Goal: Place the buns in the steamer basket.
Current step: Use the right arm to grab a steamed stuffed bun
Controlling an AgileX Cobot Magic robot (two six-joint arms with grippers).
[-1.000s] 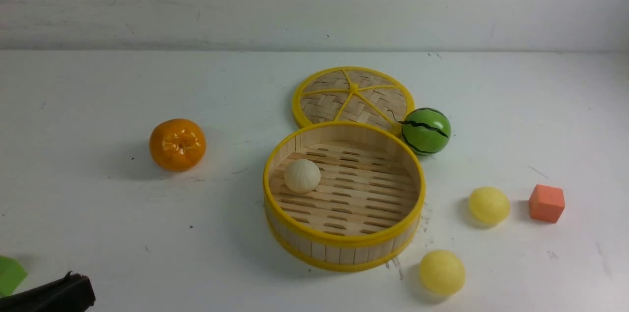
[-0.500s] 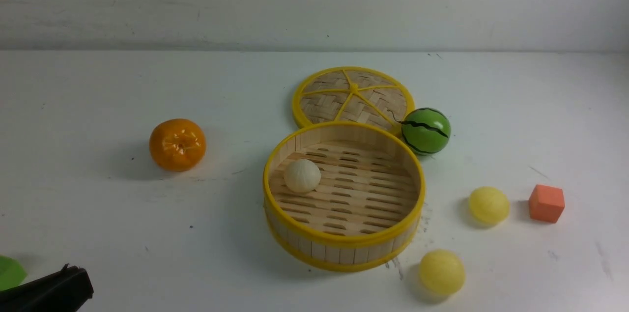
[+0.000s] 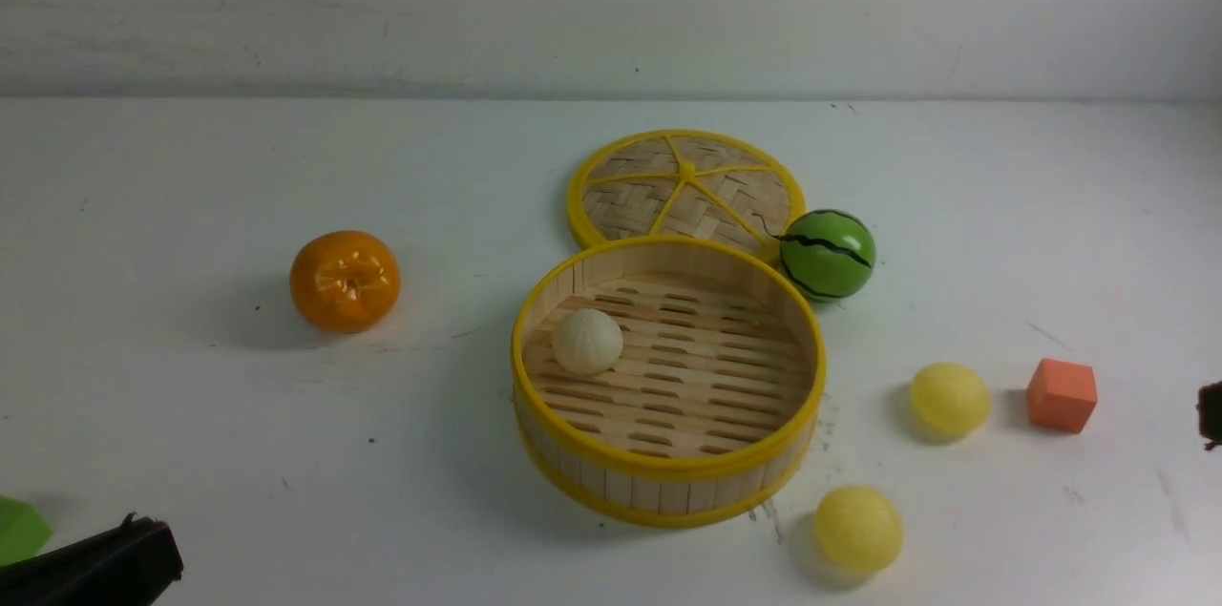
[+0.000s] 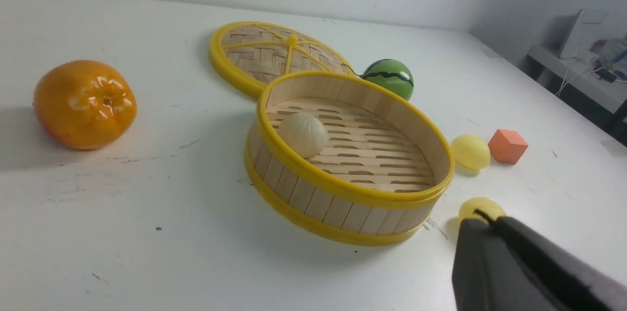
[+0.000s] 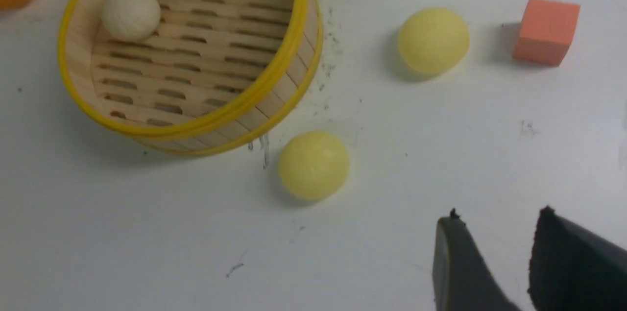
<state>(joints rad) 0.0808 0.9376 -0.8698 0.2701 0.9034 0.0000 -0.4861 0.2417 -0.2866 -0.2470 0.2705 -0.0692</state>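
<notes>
At table centre, front view: steamer basket [image 3: 668, 491] upright on the white table [image 3: 191, 415], open side up.
Bun inside: off-white bun [image 3: 586, 341] on the slatted floor, close to the wall at 9 o'clock.
Buns outside: far yellow bun [image 3: 949, 399] at 3 o'clock of the basket, near yellow bun [image 3: 857, 528] at 5 o'clock; both on the table, clear of the rim.
Other items: lid [image 3: 685, 191] flat at 12 o'clock; watermelon ball [image 3: 827, 255] at 1 o'clock, against the lid's edge; orange [image 3: 345, 281] at 9 o'clock, well apart; orange cube [image 3: 1062, 394] just beyond the far yellow bun.
Tools, front view: left gripper [image 3: 153, 549] low at 7 o'clock beside a green block [image 3: 17, 530] (partly out of frame); right gripper [image 3: 1211, 415] a dark sliver at 3 o'clock.
Left wrist view: jaws pressed together, nothing between them; tip overlaps the near yellow bun (contact cannot be judged).
Right wrist view: jaws parted, empty, only table between them; near yellow bun lies apart from the fingertips.
</notes>
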